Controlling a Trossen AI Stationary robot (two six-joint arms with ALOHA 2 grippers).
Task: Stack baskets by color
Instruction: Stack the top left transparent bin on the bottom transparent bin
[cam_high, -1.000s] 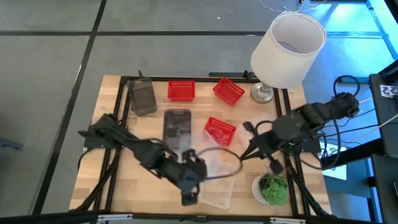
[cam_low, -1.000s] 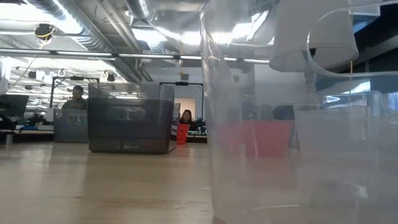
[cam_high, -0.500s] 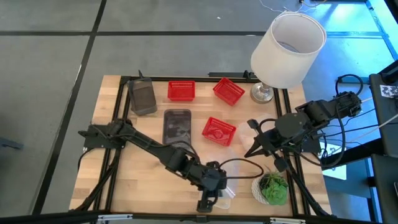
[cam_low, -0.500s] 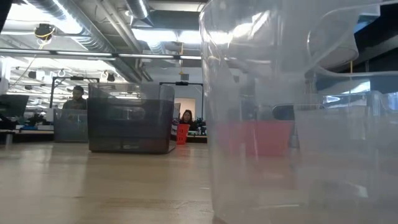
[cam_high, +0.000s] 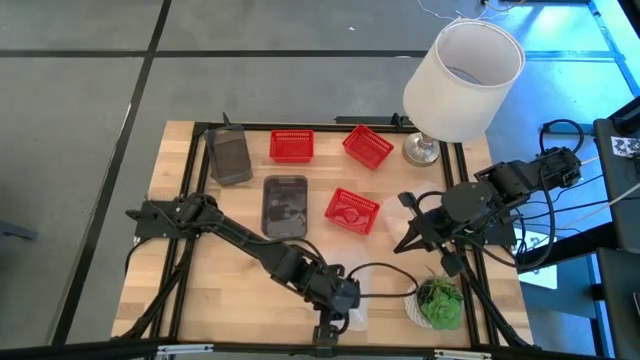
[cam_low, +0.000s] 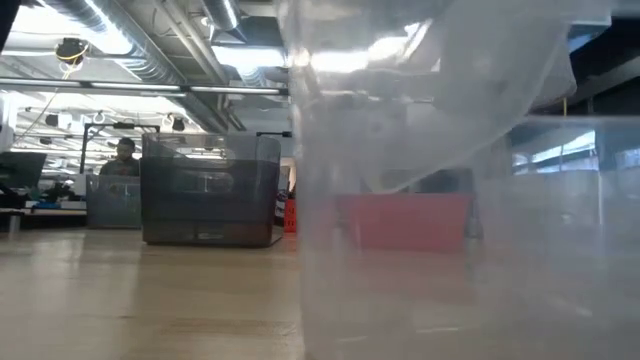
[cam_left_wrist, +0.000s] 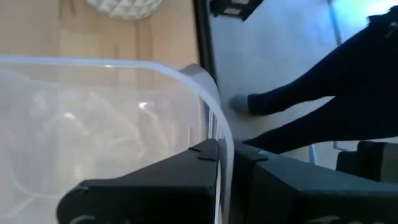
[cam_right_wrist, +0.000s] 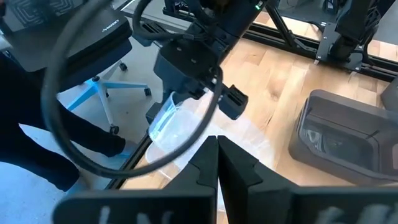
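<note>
Baskets, sorted by colour, on wooden surface (cam_high: 200, 290):
- Red mesh, three: one (cam_high: 291, 146) and one (cam_high: 367, 146) along far edge, a third (cam_high: 352, 211) near centre.
- Smoky grey, two: one (cam_high: 229, 157) at far left corner, one (cam_high: 285, 206) just left of the central red one.
- Clear basket (cam_high: 352, 312) at near edge, left of small green plant (cam_high: 439, 303); rim pinched in left claw (cam_left_wrist: 227, 171), fingers closed on its wall. Tilted, filling most of the low view.
- Second clear basket (cam_high: 392, 218) right of the central red one, just beside right claw (cam_high: 409, 228).

Right claw: fingers pressed together, nothing held, hovering above surface.

Also present: large white lampshade (cam_high: 463, 78) at far right corner.
</note>
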